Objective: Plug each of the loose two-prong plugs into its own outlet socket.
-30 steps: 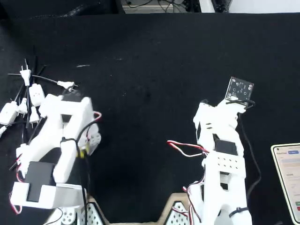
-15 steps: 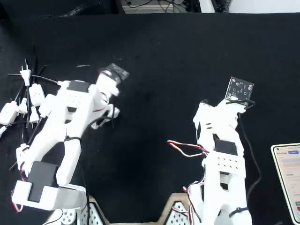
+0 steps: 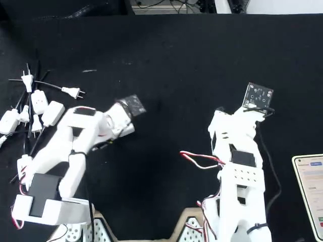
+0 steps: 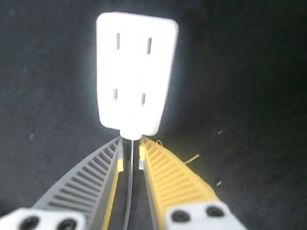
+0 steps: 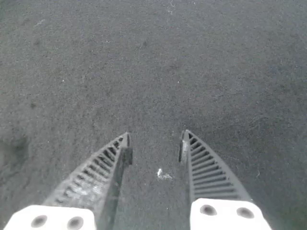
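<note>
Left gripper (image 4: pixel 129 141): fingers closed on a thin white cord (image 4: pixel 128 191); the cord runs between both fingers to the stub of the socket block (image 4: pixel 136 72); the block sits just beyond the fingertips, in line with them, its four slots in two pairs facing the wrist camera; whether it rests on the mat cannot be told.

Right gripper (image 5: pixel 154 143): fingers apart, nothing between them; bare mat (image 5: pixel 153 57) lies under and ahead of it.

High view, left arm (image 3: pixel 75 136): it reaches from the near left corner toward 1 o'clock, wrist near mid-table; open black mat (image 3: pixel 176 60) extends from 11 through 3 o'clock of the wrist, out to the far table edge.

Plugs (image 3: pixel 75 92): loose two-prong plugs and white adapters lie bunched with their cords near the left table edge, at 9 to 10 o'clock of the left wrist and apart from it; the nearest plug lies at about 10 o'clock, prongs pointing toward 3 o'clock.

Right arm (image 3: pixel 237 161): it stands at 3 o'clock of the left wrist, well apart, with bare mat between the two; a phone (image 3: pixel 310 186) lies at the right table edge, at 4 o'clock of that arm.
</note>
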Controlling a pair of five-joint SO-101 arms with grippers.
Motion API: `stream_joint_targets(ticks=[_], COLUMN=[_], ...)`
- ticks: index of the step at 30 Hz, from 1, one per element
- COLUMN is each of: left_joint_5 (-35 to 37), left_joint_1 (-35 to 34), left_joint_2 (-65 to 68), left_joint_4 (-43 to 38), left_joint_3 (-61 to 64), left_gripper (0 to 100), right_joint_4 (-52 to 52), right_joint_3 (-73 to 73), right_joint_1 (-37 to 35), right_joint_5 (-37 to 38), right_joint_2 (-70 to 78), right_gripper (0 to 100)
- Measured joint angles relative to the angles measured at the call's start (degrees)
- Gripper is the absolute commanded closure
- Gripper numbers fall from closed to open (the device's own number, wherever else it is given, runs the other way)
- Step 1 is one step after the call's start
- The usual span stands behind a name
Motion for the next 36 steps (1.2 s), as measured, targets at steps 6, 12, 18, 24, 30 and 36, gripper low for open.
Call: stream_joint_targets(ticks=[6,12,18,24,30,36], left_joint_5=[1.1,4.3,14.9,33.3,44.4,49.9], left_joint_1=[-4.9,-9.1,-10.1,-10.3,-10.6,-10.7], left_joint_2=[0.0,0.0,0.0,0.1,0.1,0.0], left_joint_4=[10.4,20.7,20.8,17.7,11.3,1.5], left_joint_3=[-6.7,-15.5,-17.0,-14.5,-9.3,-1.0], left_gripper=[78,78,78,78,78,78], right_joint_4=[0.0,0.0,0.0,0.0,0.0,0.0], right_joint_3=[0.0,0.0,0.0,0.0,0.0,0.0], right_joint_1=[0.0,0.0,0.0,0.0,0.0,-4.2], right_joint_5=[0.0,0.0,0.0,0.0,0.0,0.0], right_joint_2=[0.0,0.0,0.0,0.0,0.0,0.0], right_gripper=[83.2,83.2,83.2,83.1,83.2,83.2])
